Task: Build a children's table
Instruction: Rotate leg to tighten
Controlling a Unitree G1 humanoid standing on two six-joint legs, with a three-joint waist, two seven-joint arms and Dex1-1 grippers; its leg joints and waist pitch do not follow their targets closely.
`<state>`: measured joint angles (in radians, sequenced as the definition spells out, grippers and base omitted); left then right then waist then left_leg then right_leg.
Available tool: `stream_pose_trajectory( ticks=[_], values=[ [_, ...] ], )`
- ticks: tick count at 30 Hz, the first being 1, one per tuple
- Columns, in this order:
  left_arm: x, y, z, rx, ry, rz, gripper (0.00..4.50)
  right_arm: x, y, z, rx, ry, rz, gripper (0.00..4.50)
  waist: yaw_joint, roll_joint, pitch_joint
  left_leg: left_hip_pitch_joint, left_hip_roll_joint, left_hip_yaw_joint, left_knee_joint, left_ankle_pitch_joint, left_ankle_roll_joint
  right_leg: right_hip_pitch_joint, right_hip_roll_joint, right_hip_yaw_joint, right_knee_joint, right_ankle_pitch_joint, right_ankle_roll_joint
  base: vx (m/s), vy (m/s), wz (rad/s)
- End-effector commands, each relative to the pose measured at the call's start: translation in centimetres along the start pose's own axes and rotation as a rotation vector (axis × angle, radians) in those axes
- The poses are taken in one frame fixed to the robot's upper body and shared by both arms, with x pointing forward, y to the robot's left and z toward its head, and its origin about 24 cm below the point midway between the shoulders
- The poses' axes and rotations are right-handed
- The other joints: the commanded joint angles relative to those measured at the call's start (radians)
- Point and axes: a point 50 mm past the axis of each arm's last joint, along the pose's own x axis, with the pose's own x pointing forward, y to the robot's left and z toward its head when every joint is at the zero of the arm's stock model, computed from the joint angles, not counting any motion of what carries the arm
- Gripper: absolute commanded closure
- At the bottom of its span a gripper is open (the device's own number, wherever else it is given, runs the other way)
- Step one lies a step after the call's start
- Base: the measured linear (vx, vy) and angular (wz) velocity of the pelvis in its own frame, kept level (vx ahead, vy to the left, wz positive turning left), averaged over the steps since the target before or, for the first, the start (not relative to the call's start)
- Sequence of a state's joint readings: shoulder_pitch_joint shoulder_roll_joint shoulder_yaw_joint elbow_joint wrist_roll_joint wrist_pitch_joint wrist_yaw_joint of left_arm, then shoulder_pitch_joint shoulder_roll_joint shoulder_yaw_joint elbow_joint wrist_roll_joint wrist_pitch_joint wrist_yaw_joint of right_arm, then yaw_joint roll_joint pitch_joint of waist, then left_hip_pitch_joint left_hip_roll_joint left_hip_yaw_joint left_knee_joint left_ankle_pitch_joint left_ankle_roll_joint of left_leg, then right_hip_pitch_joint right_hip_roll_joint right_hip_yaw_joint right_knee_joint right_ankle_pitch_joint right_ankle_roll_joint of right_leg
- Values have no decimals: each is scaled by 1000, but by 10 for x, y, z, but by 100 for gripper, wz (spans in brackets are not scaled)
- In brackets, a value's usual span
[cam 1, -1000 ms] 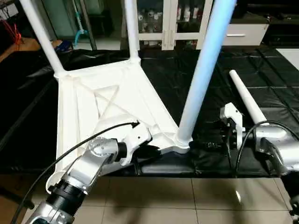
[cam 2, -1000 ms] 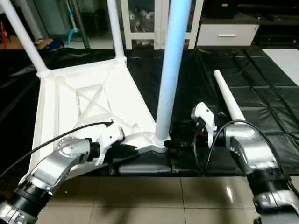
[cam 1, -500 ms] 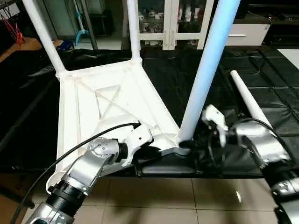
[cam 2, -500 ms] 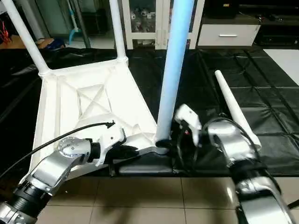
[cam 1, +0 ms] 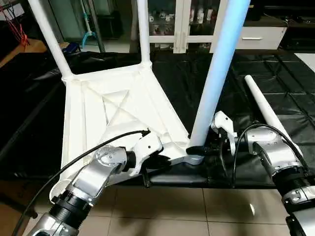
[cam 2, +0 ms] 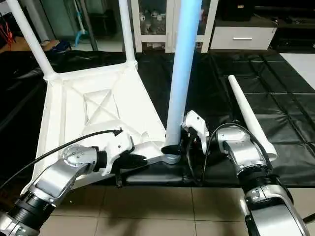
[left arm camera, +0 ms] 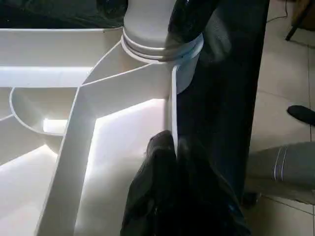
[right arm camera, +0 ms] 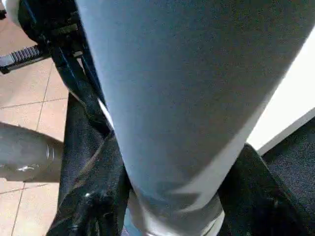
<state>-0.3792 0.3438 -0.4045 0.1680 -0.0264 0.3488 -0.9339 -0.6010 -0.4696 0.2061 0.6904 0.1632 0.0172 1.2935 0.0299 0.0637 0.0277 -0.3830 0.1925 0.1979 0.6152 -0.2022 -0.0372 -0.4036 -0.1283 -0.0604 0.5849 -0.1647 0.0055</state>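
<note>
A white children's table (cam 1: 118,110) lies upside down on a black-covered surface (cam 1: 290,73), its ribbed underside facing up. Three legs stand in corner sockets: two at the far corners (cam 1: 47,37) (cam 1: 143,29) and one at the near right corner (cam 1: 216,73). A fourth leg (cam 1: 263,105) lies loose on the black covering to the right, and the near left corner, partly hidden behind the left arm, carries no leg, so the job looks about three-quarters done.

The right gripper (cam 2: 178,145) is at the foot of the near right leg, its black fingers (right arm camera: 93,206) closed around the tube just above the socket (cam 1: 195,156), apparently seating it.

The left gripper (left arm camera: 170,147) is pinched on a thin upright rib of the underside, just left of that socket, seemingly steadying the table.
</note>
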Motion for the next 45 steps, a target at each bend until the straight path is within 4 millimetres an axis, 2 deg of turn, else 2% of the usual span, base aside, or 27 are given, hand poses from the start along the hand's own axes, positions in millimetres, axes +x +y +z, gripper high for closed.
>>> stream_pose_trajectory(
  ticks=[1, 3, 6, 7, 9, 10, 11, 12, 15, 17, 19, 20, 21, 22, 24, 25, 26, 27, 29, 30, 32, 33, 36, 38, 39, 41, 45],
  values=[
    [6, -10, -19, -47, 90, -41, 450, -4, -3, -5, 8, 28, -46, 245, -6, -16, -61, 18, 29, -7, -74, -143, 104, 46, -6, 16, -40, -104, -282, 0, 0, 0],
    [10, -3, -19, -59, 98, 36, 450, 5, -10, -6, 22, -18, -215, 249, -9, -15, -58, 18, 29, -7, -76, -166, 92, 41, -7, 18, -44, -132, -277, 0, 0, 0],
    [17, 8, -15, -80, 93, 163, 450, 16, -16, -11, 84, -52, -400, 253, -20, -17, -51, 17, 25, -10, -86, -250, 44, 41, -7, 19, -57, -255, -240, 0, 0, 0],
    [19, 13, -13, -95, 89, 216, 450, 20, -17, -13, 123, -69, -461, 253, -31, -21, -46, 19, 25, -11, -88, -300, 19, 36, -6, 20, -63, -312, -221, 0, 0, 0],
    [27, 31, -1, -170, 64, 395, 450, 34, -22, -18, 250, -96, -702, 254, -40, -22, -46, 20, 20, -19, -92, -356, -10, 35, -8, 18, -71, -409, -181, -56, -1, -2],
    [28, 35, 2, -182, 59, 431, 450, 37, -23, -18, 265, -92, -760, 254, -51, -18, -42, 24, 17, -19, -93, -389, -30, 24, -5, 19, -79, -455, -161, -61, 0, -3],
    [29, 36, 3, -186, 57, 447, 450, 38, -23, -19, 269, -88, -788, 254, -58, -22, -46, 25, 16, -25, -94, -416, -35, 26, -5, 14, -84, -488, -140, -57, 3, -2],
    [31, 39, 7, -202, 46, 479, 450, 43, -23, -18, 291, -94, -825, 254, -66, -20, -45, 19, 14, -27, -96, -436, -27, 27, -4, 12, -88, -503, -125, 0, 0, 0],
    [37, 45, 17, -230, 12, 534, 450, 60, -20, -12, 321, -120, -893, 255, -76, -13, -47, 18, 13, -28, -96, -447, -19, 24, -4, 10, -94, -487, -122, 0, 0, 0],
    [43, 46, 24, -226, -4, 547, 450, 79, -14, 0, 324, -180, -891, 255, -82, -4, -55, 19, 15, -30, -97, -424, -14, 24, -4, 9, -90, -401, -151, 0, 0, 0],
    [47, 45, 26, -224, -7, 544, 450, 94, -7, 15, 325, -258, -832, 255, -85, -9, -52, 11, 16, -29, -99, -415, -2, 28, -3, 7, -87, -356, -169, 0, 0, 0],
    [48, 45, 26, -223, -4, 541, 450, 99, -4, 21, 311, -294, -789, 255, -85, -8, -52, 11, 16, -27, -99, -420, 2, 29, -2, 7, -86, -352, -172, 0, 0, 0],
    [47, 44, 23, -215, 4, 530, 450, 101, -1, 29, 263, -332, -742, 255, -83, -13, -54, 11, 18, -26, -98, -410, 11, 29, -5, 8, -85, -330, -181, 0, 0, 0],
    [47, 44, 22, -212, 6, 525, 450, 101, 0, 32, 244, -343, -725, 255, -82, -11, -53, 10, 18, -25, -98, -402, 14, 30, -7, 9, -84, -324, -184, 0, 0, 0],
    [40, 41, 11, -177, 29, 476, 450, 90, 0, 38, 201, -409, -656, 185, -78, -14, -55, 6, 19, -24, -97, -375, 30, 35, -8, 10, -81, -303, -188, 0, 0, 0],
    [38, 38, 7, -163, 35, 444, 450, 83, -3, 39, 189, -420, -659, 183, -77, -22, -55, 4, 21, -23, -96, -358, 47, 37, -9, 11, -79, -281, -195, 0, 0, 0],
    [37, 37, 5, -155, 37, 423, 450, 78, -5, 39, 181, -423, -668, 183, -77, -20, -56, 0, 20, -24, -96, -350, 55, 41, -11, 11, -76, -277, -195, 0, 0, 0],
    [36, 35, 2, -155, 40, 402, 450, 73, -8, 39, 170, -423, -675, 162, -88, -14, -54, -10, 21, -28, -99, -325, 60, 47, -12, 6, -72, -289, -186, 0, 0, 0],
    [32, 28, -4, -138, 43, 331, 450, 63, -12, 39, 142, -421, -675, 143, -89, -11, -55, -6, 22, -29, -97, -314, 54, 44, -13, 5, -74, -288, -191, 0, 0, 0],
    [30, 23, -8, -133, 47, 277, 450, 55, -14, 39, 123, -411, -658, 138, -88, -15, -57, -3, 25, -29, -94, -297, 55, 44, -14, 7, -70, -256, -208, 0, 0, 0],
    [27, 17, -11, -130, 52, 226, 450, 49, -15, 37, 94, -382, -629, 118, -86, -13, -58, 6, 25, -22, -90, -266, 69, 39, -11, 9, -66, -200, -235, 28, -5, 2],
    [18, 4, -16, -101, 53, 102, 450, 34, -14, 21, -7, -194, -531, 118, -74, -11, -64, 4, 27, -25, -85, -198, 90, 50, -10, 6, -52, -120, -259, 57, -4, 2],
    [12, -4, -18, -89, 53, 38, 450, 24, -11, 10, -51, -91, -445, 97, -65, -8, -61, 9, 25, -17, -79, -154, 121, 45, -5, 8, -46, -59, -274, 37, 0, 1],
    [7, -11, -20, -84, 49, -36, 450, 13, -3, 3, -53, -42, -315, 97, -56, -6, -62, 13, 25, -16, -79, -146, 122, 46, -4, 10, -45, -52, -284, 0, 0, 0],
    [5, -14, -20, -85, 47, -65, 450, 8, 1, 0, -49, -25, -252, 97, -43, -7, -62, 20, 26, -14, -78, -152, 123, 45, -3, 11, -46, -41, -288, 0, 0, 0],
    [3, -18, -21, -89, 53, -103, 450, 2, 5, -5, -49, -3, -193, 97, -34, -9, -59, 18, 29, -13, -81, -154, 123, 46, -4, 14, -44, -38, -290, 0, 0, 0],
    [-1, -21, -22, -85, 62, -126, 450, -6, 9, -11, -51, 21, -133, 97, -28, -12, -51, 26, 33, -7, -92, -259, 71, 38, -5, 19, -58, -186, -257, 0, 0, 0]
  ],
)
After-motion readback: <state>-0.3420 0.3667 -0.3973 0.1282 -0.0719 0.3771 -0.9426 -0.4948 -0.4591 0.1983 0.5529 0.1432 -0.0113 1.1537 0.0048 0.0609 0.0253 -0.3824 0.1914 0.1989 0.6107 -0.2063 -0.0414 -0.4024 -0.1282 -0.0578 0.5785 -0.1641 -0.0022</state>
